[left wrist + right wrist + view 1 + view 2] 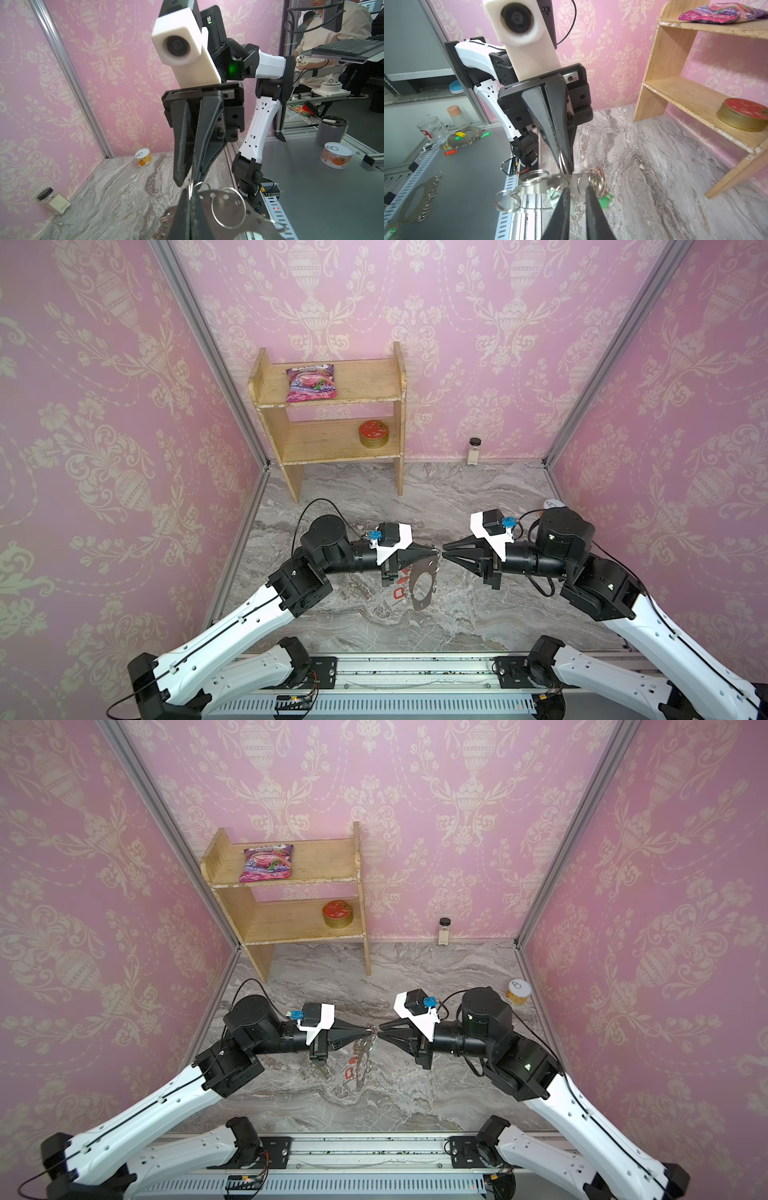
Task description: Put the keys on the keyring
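Observation:
In both top views the two grippers meet tip to tip above the marble floor. My left gripper is shut on the rim of the keyring. That keyring is a flat grey hoop with wire loops, hanging below the left gripper with red tags on it. My right gripper has its jaws a little apart. Nothing fills the gap between them. The pale mint tag hangs just behind one finger, against the hoop's edge. A brighter green tag hangs beside them.
A wooden shelf at the back holds a snack bag and a round tin. A small jar stands by the back wall and a can by the right wall. Spare hoops with tags lie outside on the grey bench.

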Robot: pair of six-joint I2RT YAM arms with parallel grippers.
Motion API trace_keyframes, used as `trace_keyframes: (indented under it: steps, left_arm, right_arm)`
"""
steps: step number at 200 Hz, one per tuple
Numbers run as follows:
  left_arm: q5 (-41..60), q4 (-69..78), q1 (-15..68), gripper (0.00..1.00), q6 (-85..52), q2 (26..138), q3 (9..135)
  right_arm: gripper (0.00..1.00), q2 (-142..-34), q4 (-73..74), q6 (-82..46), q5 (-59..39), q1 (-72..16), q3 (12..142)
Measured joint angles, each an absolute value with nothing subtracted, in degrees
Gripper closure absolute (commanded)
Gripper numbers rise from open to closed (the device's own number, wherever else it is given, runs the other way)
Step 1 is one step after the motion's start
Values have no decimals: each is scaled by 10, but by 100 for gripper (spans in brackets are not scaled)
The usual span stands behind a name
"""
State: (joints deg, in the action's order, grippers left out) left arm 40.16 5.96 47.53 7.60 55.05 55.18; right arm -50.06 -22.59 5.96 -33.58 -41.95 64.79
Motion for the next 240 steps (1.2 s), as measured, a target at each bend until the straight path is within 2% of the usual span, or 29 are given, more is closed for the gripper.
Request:
trace_keyframes:
  steps: [87, 144, 164, 240]
  left_arm:
    - [402, 55, 475, 100, 76, 550, 552]
    - [405, 56, 479, 100, 76, 550, 552]
    - [407, 55, 479, 100, 75, 550, 552]
    - [405, 46, 479, 100, 76, 543, 552]
  right_arm:
    - [84, -509, -212, 57, -377, -420, 648]
    - [93, -509, -200, 42, -380, -420, 647]
    - [100, -509, -191, 38, -383, -416, 641]
    - [100, -511, -178, 38, -392, -415, 636]
